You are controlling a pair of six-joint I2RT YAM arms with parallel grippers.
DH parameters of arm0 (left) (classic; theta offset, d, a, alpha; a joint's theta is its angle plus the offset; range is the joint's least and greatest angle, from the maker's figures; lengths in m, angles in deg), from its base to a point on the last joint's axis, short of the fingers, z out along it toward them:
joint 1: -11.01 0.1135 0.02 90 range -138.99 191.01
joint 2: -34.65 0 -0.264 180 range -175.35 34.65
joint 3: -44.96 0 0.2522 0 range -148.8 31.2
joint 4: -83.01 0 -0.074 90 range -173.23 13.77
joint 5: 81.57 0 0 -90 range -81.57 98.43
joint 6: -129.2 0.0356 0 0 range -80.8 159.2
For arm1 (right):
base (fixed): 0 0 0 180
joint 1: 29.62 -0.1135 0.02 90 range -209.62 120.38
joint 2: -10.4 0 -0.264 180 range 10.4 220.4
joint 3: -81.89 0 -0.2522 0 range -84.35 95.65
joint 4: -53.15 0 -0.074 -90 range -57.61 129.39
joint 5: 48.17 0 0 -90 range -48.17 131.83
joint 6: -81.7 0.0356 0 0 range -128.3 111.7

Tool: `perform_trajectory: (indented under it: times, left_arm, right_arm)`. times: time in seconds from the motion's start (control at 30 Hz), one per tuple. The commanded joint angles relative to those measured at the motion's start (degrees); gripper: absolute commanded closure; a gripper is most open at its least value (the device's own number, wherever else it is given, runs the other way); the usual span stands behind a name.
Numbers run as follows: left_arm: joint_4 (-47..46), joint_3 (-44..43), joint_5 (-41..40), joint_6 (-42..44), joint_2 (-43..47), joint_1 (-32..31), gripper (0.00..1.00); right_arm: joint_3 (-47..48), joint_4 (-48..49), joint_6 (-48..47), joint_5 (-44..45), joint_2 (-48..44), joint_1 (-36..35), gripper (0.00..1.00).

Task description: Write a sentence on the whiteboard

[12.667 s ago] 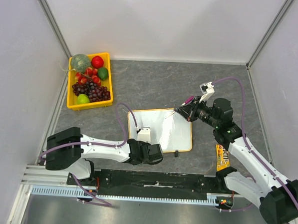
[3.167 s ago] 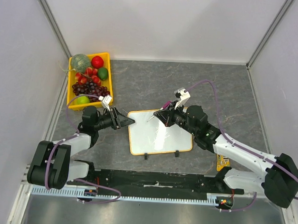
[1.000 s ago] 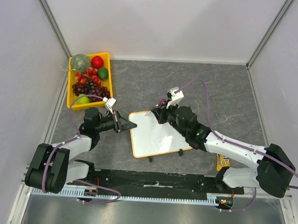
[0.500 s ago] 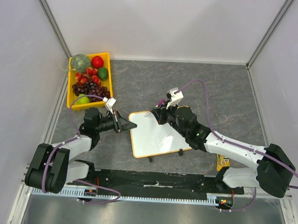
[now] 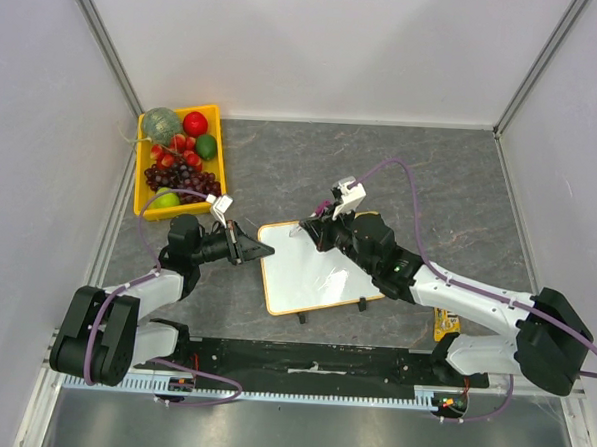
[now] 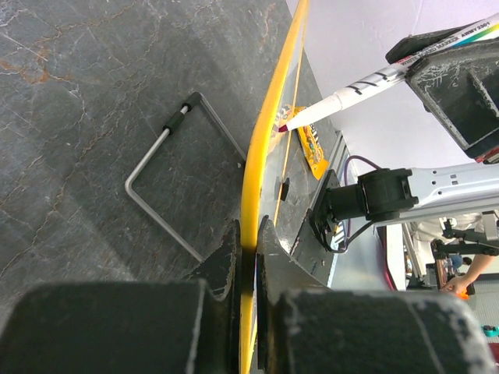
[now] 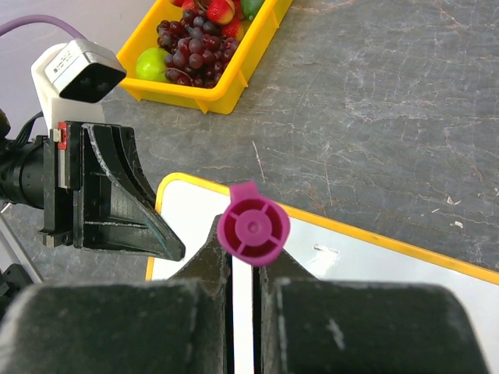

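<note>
The whiteboard (image 5: 321, 270) stands tilted on the grey table, turned a little, its face blank; no pink words of the sentence show on it. My left gripper (image 5: 249, 249) is shut on its orange-yellow frame at the left corner; in the left wrist view (image 6: 248, 245) the frame (image 6: 269, 125) runs edge-on between the jaws. My right gripper (image 5: 321, 230) is shut on a marker (image 7: 253, 226) with a magenta end cap, above the board's far left corner. The marker's tip (image 6: 284, 123) is at the board's face near the frame. My right gripper (image 7: 243, 261) looks down on the board (image 7: 366, 273).
A yellow tray (image 5: 144, 209) of fruit stands at the back left. An orange packet (image 5: 444, 316) lies by the right arm. Two black clips (image 5: 362, 305) stick out of the board's near edge. A wire stand (image 6: 179, 179) shows behind the board.
Over the last second almost nothing has moved. Before that the left gripper went from the board's near edge to its left corner, the board turned, and the right gripper carried the marker leftward.
</note>
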Motion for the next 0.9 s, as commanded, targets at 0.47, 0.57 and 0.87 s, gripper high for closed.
perform_trajectory:
  times: [0.47,0.57,0.87]
  left_arm:
    - [5.18,0.08,-4.15,5.63,-0.55,-0.60,0.98]
    - [5.35,0.08,-4.32,5.72,-0.46,-0.68,0.98]
    - [6.58,-0.27,-4.41,6.07,-0.20,-0.68,0.98]
  right_arm:
    - [-1.94,-2.54,-1.23,-2.17,-1.78,-0.88,1.00]
    - [-2.20,-2.98,-1.32,-2.53,-1.96,-1.14,1.00]
    - [-1.68,-0.88,0.87,-3.66,-3.98,-1.23,1.00]
